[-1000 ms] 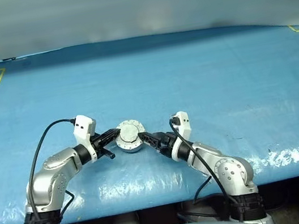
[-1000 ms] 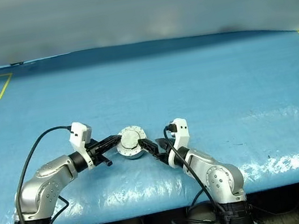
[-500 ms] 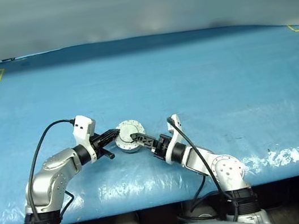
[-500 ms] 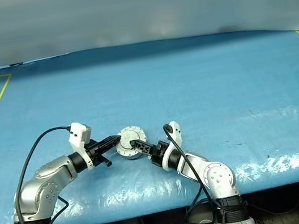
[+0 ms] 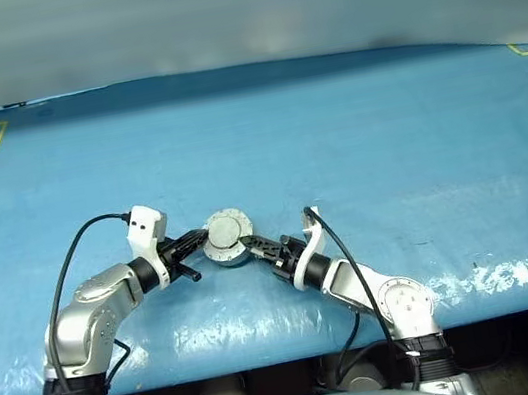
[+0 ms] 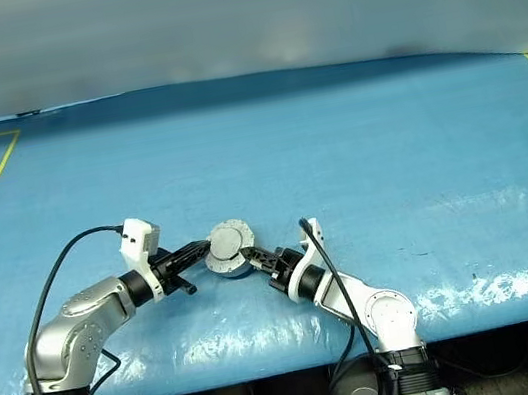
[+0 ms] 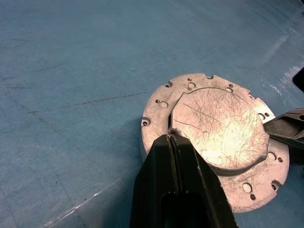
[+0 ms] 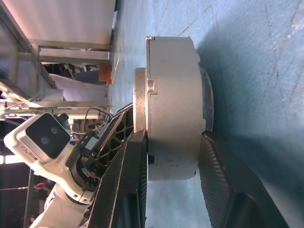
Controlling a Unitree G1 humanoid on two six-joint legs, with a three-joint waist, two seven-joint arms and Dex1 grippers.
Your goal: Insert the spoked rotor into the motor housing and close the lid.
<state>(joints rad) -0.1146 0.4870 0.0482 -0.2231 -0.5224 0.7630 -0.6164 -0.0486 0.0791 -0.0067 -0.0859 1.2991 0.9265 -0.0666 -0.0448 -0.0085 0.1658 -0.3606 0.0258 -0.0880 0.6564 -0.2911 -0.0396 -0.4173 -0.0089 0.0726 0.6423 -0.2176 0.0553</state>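
Right pincer (image 5: 252,246) has rolled on its side since a second ago and narrowed: its fingers now straddle the housing (image 8: 173,102) top to bottom, one over the lid (image 7: 218,127), one under the base. Looks like a squeeze to seat the lid. Left pincer (image 7: 172,142) is shut, tips resting on the housing's top at the lid edge, steadying it. Housing sits on the blue desk (image 5: 386,137) between both arms. Lid down, so contents hidden; can't tell whether the rotor is in.
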